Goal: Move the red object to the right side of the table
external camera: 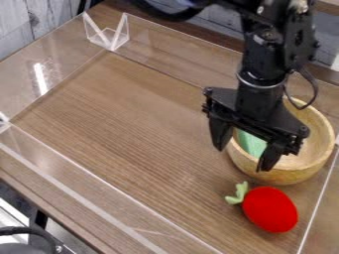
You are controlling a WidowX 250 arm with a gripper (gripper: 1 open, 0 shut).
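The red object (pixel 271 209) lies on the surface (pixel 133 119) near its front right corner, with its green leaves toward the left. The fingers (pixel 245 151) are open and empty, pointing down in front of the wooden bowl (pixel 307 157), above the red object and apart from it.

black robot arm (pixel 272 50), cylindrical wrist, loose black cables; black gripper (pixel 248 148), two tapered fingers (pixel 221 134).
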